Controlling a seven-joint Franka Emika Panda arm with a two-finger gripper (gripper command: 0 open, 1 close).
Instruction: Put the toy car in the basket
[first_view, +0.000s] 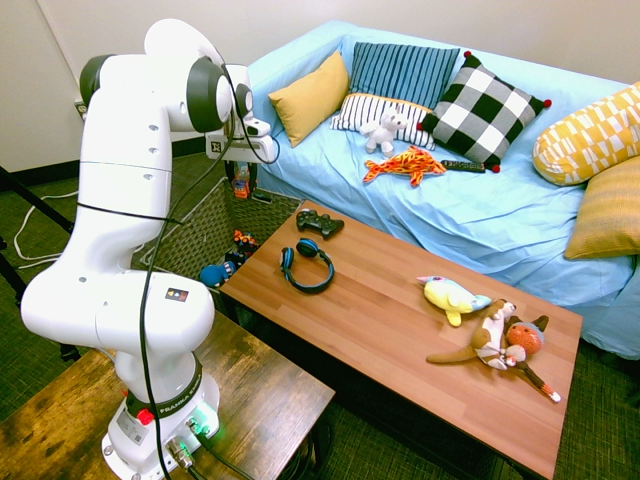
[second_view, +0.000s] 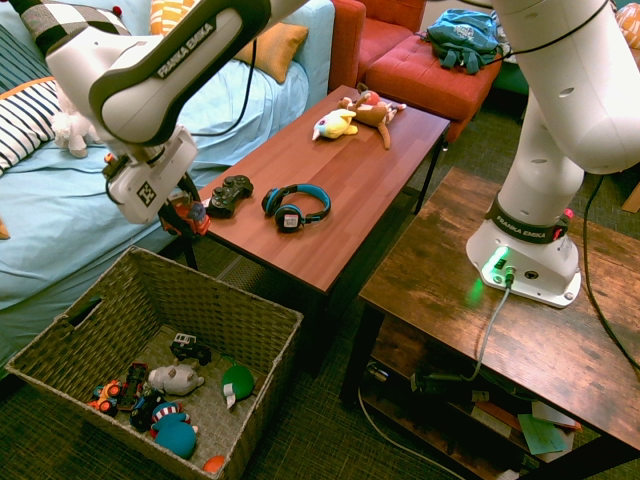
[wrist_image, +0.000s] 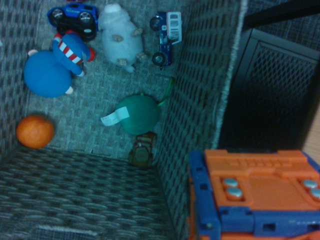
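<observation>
Right now I have the pincer (second_view: 181, 212) clenched around the toy car (wrist_image: 257, 192), an orange and blue boxy thing, held up in the air near the end of the tabletop (second_view: 330, 180). The basket (second_view: 262, 318) stands on the floor (second_view: 335, 400) beside that end, and the toy car is higher than its rim, outside it; from these angles I can't tell whether any part of the toy car overhangs the rim. Looking down through the wrist view, I see the basket already holds a blue car (wrist_image: 75, 19), a grey plush (wrist_image: 121, 42), a blue and white truck (wrist_image: 169, 37), a striped doll (wrist_image: 72, 52) touching a round blue toy (wrist_image: 47, 74), an orange ball (wrist_image: 35, 131), and a green ball (wrist_image: 139, 114) with a white tag, with a small brown toy (wrist_image: 142, 149) right by it. On the tabletop I've got the black controller (first_view: 320, 224) near the end by the basket, the blue and black headphones (first_view: 309, 285) near it, and farther along a yellow plush (first_view: 452, 296) and a brown plush (first_view: 490, 340) beside an orange toy (first_view: 524, 337). Across on the pale blue sofa (first_view: 470, 215), a white plush (first_view: 382, 130) sits in front of the striped cushion (first_view: 355, 112), with an orange patterned toy (first_view: 404, 165) and a dark remote (first_view: 463, 166) lying nearby.
</observation>
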